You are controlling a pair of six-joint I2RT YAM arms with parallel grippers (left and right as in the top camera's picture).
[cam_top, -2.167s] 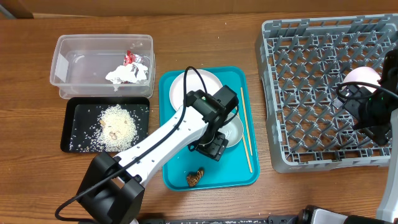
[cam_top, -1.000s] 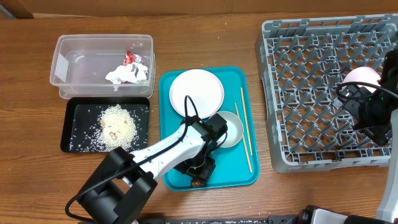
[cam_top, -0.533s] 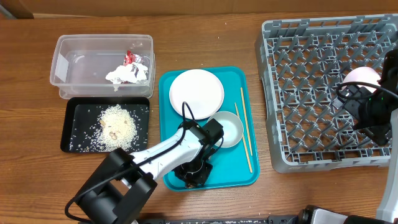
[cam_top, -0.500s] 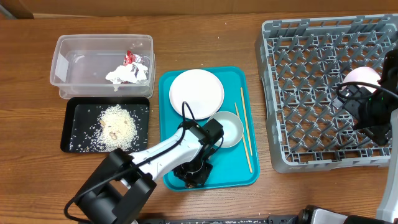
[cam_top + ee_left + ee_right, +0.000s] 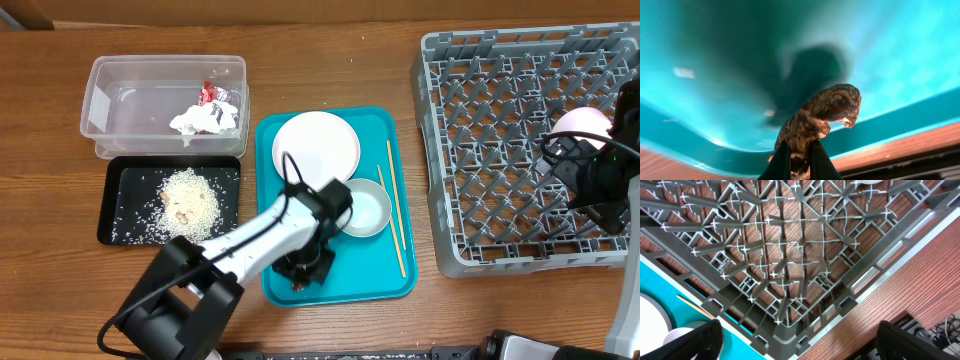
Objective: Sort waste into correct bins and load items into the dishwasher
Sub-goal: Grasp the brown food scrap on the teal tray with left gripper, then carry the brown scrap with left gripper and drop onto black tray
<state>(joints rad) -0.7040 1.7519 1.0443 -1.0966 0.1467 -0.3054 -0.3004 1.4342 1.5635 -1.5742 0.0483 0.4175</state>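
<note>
The left jaws pinch the brown food lump (image 5: 820, 115) just above the near edge of the teal tray (image 5: 370, 270), so lift slowly and carry it to the black tray (image 5: 104, 215) left of it; the right jaws gape wide.

Brown wood-grain table (image 5: 330, 70), evenly lit; cables (image 5: 941, 326) beyond edge.

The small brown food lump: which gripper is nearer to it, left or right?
Left. The left gripper is shut on the small brown food lump over the teal plastic tray; the right gripper hangs open over the grey plastic dish rack.
</note>
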